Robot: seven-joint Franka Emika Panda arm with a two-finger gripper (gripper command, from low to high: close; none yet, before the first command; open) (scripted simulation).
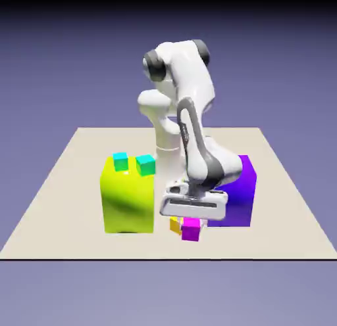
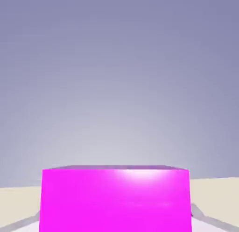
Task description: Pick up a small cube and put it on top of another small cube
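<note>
The small cube [image 1: 192,231], tiny and magenta, is held above the table near its front edge. It hangs in front of another small cube [image 1: 175,225], yellow-orange, on the exterior view's left. My gripper [image 1: 191,221] points down right over the magenta cube, and the white hand hides the fingers there. In the hand view the magenta cube [image 2: 115,198] fills the bottom between the jaws, with only a grey sliver of a fingertip [image 2: 205,219] showing beside it. The gripper is shut on this cube. The yellow-orange cube is out of the hand view.
A big yellow-green block [image 1: 128,196] with two small teal cubes [image 1: 120,161] [image 1: 145,163] on top stands on the exterior view's left. A big purple block [image 1: 238,196] stands close behind on the right. The table's front edge [image 1: 164,257] is near.
</note>
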